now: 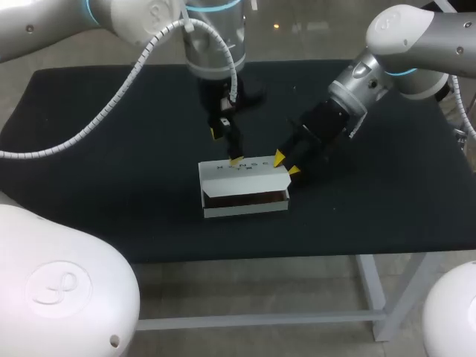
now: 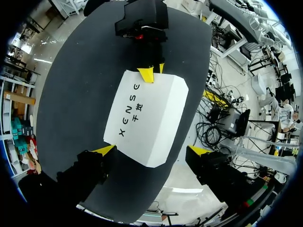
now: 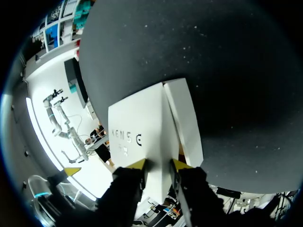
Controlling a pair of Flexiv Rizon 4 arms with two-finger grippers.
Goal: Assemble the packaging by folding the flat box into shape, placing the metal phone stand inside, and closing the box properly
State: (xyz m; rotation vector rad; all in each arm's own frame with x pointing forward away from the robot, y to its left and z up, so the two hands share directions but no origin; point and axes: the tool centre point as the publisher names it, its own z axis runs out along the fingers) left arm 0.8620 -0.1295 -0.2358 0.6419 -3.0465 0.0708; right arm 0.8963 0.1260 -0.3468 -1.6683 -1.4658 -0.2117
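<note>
White box [image 1: 242, 175] is being pinched at its 2 o'clock corner by the right gripper [image 1: 286, 164], whose yellow tips are sitting close together. In the right wrist view the right gripper [image 3: 158, 164] is straddling the fold between the printed top panel and the narrower end panel, with one tip pressing on each face of the white box [image 3: 137, 127].

At the box's 12 o'clock edge, the left gripper [image 1: 227, 147] is hanging with its fingers spread wide. One tip is hanging above the rear top edge and the other is standing clear behind it. In the left wrist view the left gripper [image 2: 152, 150] is framing the near end of the white box [image 2: 147, 118] without clamping it, while the right gripper [image 2: 154, 72] is showing at the far end.

The box is lying folded up near the middle of the black table [image 1: 89, 186]. Its 6 o'clock side is gaping open, showing a dark brown interior.
</note>
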